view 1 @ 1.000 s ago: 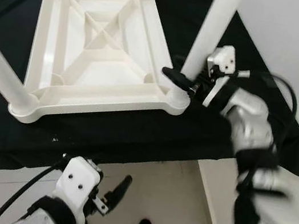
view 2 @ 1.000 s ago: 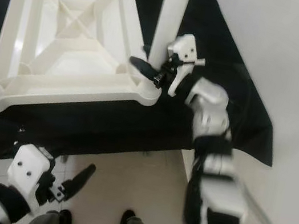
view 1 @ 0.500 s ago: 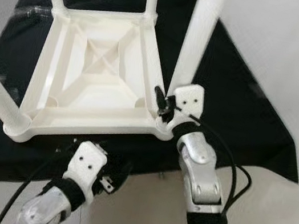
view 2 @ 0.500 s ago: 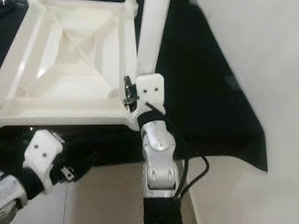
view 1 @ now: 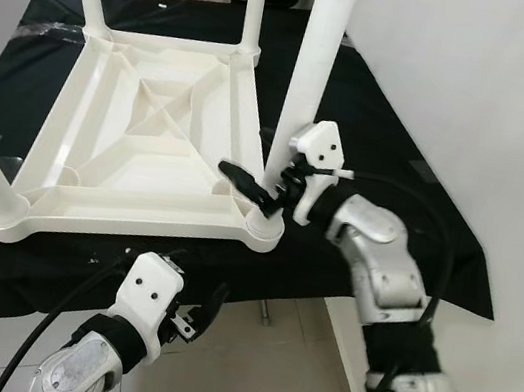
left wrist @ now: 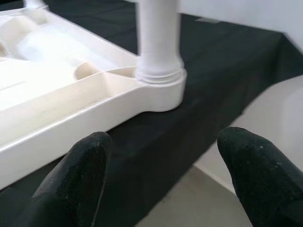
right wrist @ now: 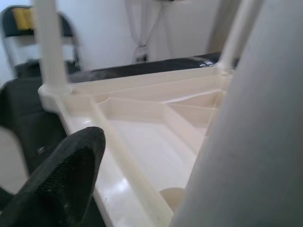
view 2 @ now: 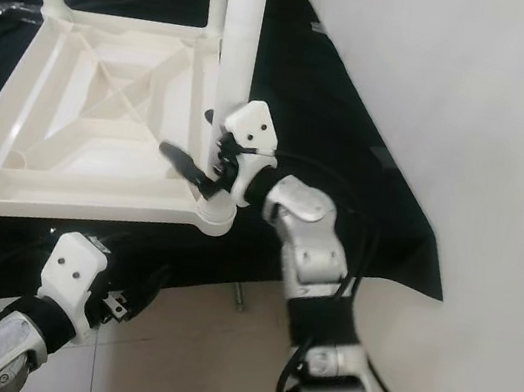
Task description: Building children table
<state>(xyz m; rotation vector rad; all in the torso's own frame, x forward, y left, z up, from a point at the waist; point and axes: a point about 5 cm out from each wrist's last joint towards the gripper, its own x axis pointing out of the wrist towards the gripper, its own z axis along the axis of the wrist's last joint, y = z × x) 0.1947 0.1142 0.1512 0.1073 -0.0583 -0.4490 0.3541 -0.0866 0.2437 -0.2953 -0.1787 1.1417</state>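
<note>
A white plastic children's table point(view 1: 137, 212) lies upside down on a black cloth, its legs pointing up. My right gripper point(view 1: 249, 166) is at the base of the near right leg point(view 1: 307, 82), where it enters the corner socket point(view 1: 264, 227). It is open: one black finger point(view 1: 245, 179) reaches over the table's underside with a gap to the leg, and the leg hides the other. In the right wrist view that leg point(right wrist: 246, 142) is very close. My left gripper point(view 1: 201, 312) hangs open and empty below the table's near edge, facing the same corner point(left wrist: 161, 90).
The black cloth point(view 1: 393, 199) drapes over the low platform's front and right edges. A white wall point(view 1: 483, 93) stands close on the right. Tiled floor point(view 1: 260, 379) lies below the front edge. A dark chair point(right wrist: 19, 28) stands behind the table.
The whole view has shifted as the camera moved. My right gripper stays at the near right leg, its arm swinging back to the right side. The left gripper has risen toward the cloth's front edge.
</note>
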